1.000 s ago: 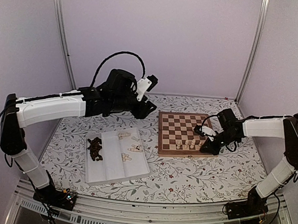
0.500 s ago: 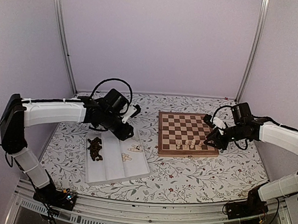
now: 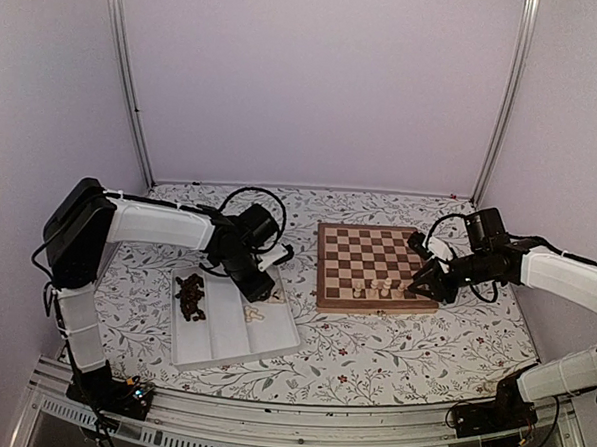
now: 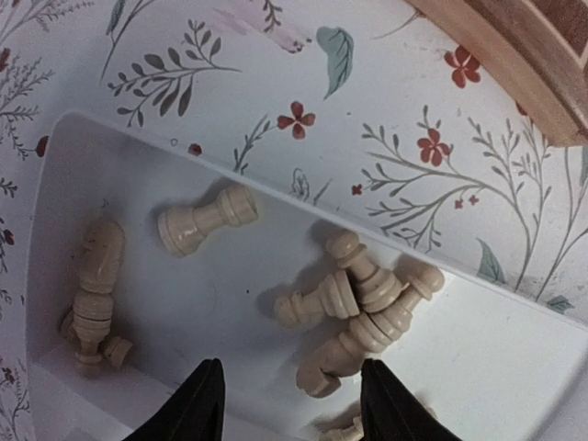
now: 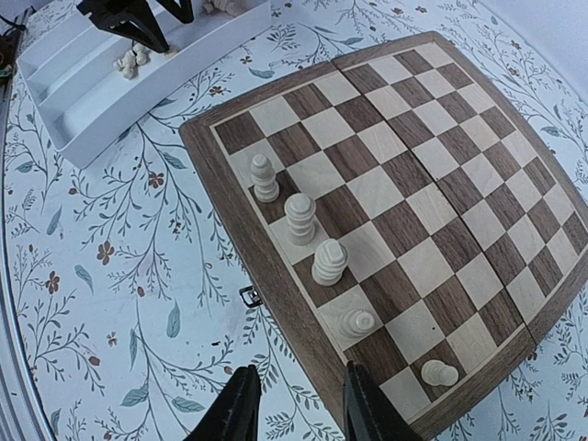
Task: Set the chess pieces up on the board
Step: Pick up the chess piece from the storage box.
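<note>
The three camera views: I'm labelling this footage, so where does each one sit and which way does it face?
Top external: above and behind the bases, looking down; both arms show, left gripper over the tray, right gripper by the board.
Left wrist: on the left arm, looking down into the tray at cream pieces; its fingers show.
Right wrist: on the right arm, facing the board's row of cream pieces; its fingers show.
Shared: top external and right wrist both show board and tray.

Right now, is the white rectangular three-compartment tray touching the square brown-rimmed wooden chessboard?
Apart. The top external view shows a strip of floral tablecloth between the tray and the chessboard. The left wrist view shows the same gap.
</note>
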`<action>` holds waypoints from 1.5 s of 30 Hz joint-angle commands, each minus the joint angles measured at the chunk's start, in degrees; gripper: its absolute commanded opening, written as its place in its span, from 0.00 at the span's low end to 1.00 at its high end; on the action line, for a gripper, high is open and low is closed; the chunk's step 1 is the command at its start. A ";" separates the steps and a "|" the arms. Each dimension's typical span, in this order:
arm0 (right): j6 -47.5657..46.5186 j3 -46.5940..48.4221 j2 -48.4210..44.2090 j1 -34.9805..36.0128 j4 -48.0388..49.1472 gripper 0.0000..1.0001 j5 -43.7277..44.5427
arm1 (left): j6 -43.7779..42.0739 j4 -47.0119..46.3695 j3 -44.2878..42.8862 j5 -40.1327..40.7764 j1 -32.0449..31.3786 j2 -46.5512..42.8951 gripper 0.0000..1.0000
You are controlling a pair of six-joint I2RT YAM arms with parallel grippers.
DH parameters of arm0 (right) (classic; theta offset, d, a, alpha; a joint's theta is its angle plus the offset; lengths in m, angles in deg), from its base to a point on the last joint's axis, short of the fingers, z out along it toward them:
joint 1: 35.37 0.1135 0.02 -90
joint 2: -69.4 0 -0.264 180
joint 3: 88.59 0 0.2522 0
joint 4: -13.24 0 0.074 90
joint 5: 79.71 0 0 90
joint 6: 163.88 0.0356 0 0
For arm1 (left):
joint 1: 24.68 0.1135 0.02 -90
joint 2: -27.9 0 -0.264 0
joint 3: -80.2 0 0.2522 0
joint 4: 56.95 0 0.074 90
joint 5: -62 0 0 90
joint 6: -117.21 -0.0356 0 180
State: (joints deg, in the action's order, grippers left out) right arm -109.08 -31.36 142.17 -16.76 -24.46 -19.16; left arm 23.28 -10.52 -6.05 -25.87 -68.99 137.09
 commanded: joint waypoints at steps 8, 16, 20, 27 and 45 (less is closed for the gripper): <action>-0.75 -0.48 -0.76 -0.17 0.46 0.35 -0.83 | -4.43 2.80 -1.20 -1.62 -0.55 3.36 0.44; -0.58 -0.24 0.14 -0.17 0.31 0.34 -1.12 | -6.63 1.87 3.28 -6.66 -2.11 1.27 0.32; -0.42 -0.05 0.76 -0.16 0.14 0.33 -1.47 | -6.97 1.35 3.75 -7.38 -3.58 0.90 0.27; -0.13 0.45 1.90 -0.20 -0.20 0.32 -1.74 | -6.76 2.05 3.92 -6.74 -4.85 -1.11 0.13; 8.62 27.64 14.69 8.28 -7.41 0.31 -20.62 | -2.26 -13.20 13.23 -17.44 -1.35 -20.50 0.04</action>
State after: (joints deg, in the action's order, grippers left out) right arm -106.28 -10.23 151.46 -11.56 -30.08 -31.21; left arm 19.09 -15.62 4.20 -38.05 -72.49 119.47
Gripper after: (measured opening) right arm 0.301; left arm 0.143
